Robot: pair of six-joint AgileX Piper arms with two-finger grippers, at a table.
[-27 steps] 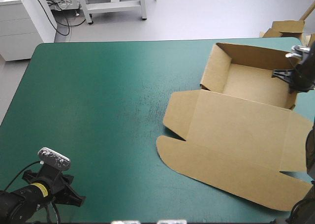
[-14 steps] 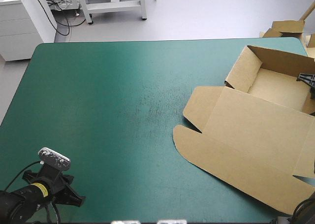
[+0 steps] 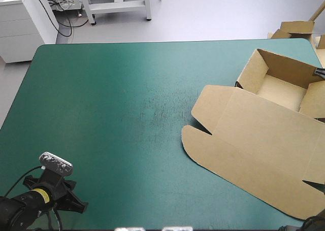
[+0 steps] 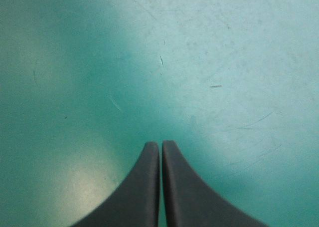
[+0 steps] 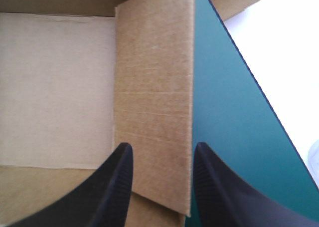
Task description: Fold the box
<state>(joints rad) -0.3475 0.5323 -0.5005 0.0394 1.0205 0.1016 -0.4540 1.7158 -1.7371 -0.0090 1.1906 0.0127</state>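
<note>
The brown box (image 3: 264, 134) lies at the table's right side as an open tray with its lid flat toward the near edge. Its tray part (image 3: 282, 86) sits near the far right corner. In the right wrist view my right gripper (image 5: 160, 152) is open, its black fingers standing apart over the tray's right side wall (image 5: 154, 97), with the tray floor (image 5: 55, 87) to one side. In the high view only a dark tip of the right gripper (image 3: 320, 72) shows at that wall. My left gripper (image 4: 160, 146) is shut over bare teal-green cover, low at the near left corner (image 3: 76, 205).
More brown board (image 3: 297, 28) lies on the floor beyond the table's far right corner. The table's right edge (image 5: 239, 62) runs close beside the tray wall. A white cabinet (image 3: 23, 18) stands beyond the far left corner.
The box has slid to the right along the table, and the right gripper at its side wall has moved right with it, nearly out of the high view. The left arm has not moved.
</note>
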